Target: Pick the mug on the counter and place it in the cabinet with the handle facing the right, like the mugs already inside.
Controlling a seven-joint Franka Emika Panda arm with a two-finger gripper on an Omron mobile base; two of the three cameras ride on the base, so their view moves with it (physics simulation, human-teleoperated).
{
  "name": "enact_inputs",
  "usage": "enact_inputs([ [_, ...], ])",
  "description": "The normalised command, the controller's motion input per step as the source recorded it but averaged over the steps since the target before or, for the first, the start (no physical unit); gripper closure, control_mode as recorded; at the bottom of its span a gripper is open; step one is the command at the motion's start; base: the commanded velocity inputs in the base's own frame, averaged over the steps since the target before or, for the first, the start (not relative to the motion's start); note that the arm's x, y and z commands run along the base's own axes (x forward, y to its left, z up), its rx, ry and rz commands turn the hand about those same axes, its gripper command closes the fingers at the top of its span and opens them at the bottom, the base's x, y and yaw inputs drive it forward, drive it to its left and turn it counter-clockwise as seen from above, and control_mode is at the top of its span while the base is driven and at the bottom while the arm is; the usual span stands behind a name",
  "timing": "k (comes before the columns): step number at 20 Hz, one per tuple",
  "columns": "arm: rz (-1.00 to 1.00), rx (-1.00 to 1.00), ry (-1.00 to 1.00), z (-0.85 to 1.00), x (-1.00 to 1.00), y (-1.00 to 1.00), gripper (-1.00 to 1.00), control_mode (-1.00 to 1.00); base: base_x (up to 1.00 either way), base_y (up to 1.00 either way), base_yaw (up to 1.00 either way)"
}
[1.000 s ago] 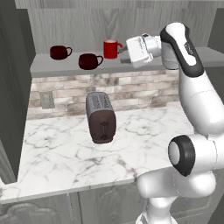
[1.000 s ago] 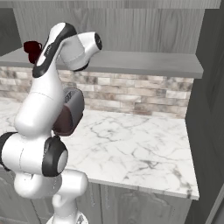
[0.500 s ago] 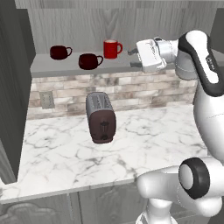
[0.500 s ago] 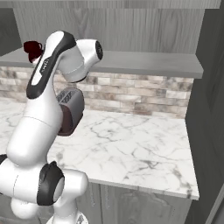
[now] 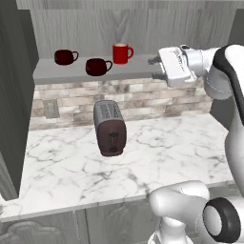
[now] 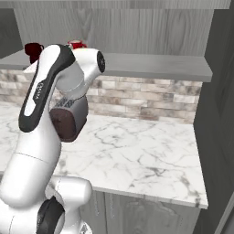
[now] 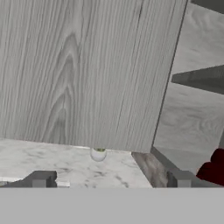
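Observation:
The squat dark maroon mug stands near the front edge of the cabinet's pale shelf board, its loop handle pointing right. A second maroon mug sits further left and a taller red mug behind, both with handles to the right. My gripper hovers at shelf height to the right of the mugs, open and holding nothing. In the hand view my gripper faces grey wood-grain panels, with a sliver of maroon mug at the lower right. The marble counter lies below.
A silver and dark toaster stands on the counter below the mugs, against a brick backsplash with a wall outlet. The shelf board runs on to the right. A dark side panel closes the counter's right end.
My open gripper has drawn back to the right and slightly down, away from the mugs, and the upper arm has swung right. The three mugs have stayed put.

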Motion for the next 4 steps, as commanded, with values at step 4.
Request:
enact_inputs([
  [4,0.01,0.03,0.0,0.04,-0.62,-0.03,-1.0,-1.0,0.0,0.0,0.0],
])
